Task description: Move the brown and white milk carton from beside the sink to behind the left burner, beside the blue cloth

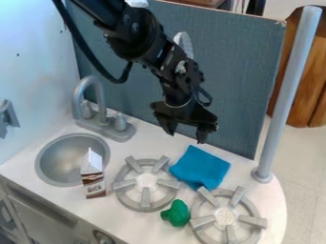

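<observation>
We see the black gripper (pixel 187 137) hanging over the back of the white counter (pixel 153 136), w/ its 2 fingers spread wide & tips pointing down. It's nearest the blue cloth (pixel 200 167), which lies a bit crumpled behind & btwn 2 grey stove burners, the L burner (pixel 146 179) & the R burner (pixel 225 216). We've got 1 green toy (pixel 176 213) in front of the cloth, also btwn the burners. 1 milk carton (pixel 94 181), brown & white, stands upright btwn the round sink (pixel 64 159) & the L burner. Behind the sink we see a grey faucet (pixel 94 97) w/ 2 knobs. A blue-grey panel (pixel 245 71) stands at the counter's back edge, w/ a grey pole (pixel 290 95) at the R end.
</observation>
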Available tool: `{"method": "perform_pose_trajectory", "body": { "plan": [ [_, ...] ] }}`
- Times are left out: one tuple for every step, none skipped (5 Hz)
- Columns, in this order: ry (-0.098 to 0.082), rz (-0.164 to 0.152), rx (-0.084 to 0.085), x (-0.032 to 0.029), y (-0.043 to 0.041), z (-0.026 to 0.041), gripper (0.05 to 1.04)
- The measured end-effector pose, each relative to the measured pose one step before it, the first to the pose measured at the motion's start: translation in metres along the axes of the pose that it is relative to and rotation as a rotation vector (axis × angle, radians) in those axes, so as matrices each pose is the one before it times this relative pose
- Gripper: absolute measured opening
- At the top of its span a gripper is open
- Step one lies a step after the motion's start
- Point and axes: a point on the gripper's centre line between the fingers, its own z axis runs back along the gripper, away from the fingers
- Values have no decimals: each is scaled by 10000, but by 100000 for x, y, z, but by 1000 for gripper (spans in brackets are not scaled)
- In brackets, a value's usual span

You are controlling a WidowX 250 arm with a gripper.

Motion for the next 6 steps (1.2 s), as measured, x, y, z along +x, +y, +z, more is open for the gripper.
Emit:
{"method": "perform_pose_trajectory", "body": {
  "plan": [
    [358,33,82,-939,175,-911,1000],
    [385,130,334,-675,536,-87,1000],
    [500,714,202,-412,1271,720,1000],
    [-51,1067,185,851,2791,1132,1000],
    [-272,710,328,123,2003,1759,1000],
    [78,683,325,-479,2740,322,1000]
  ]
}}
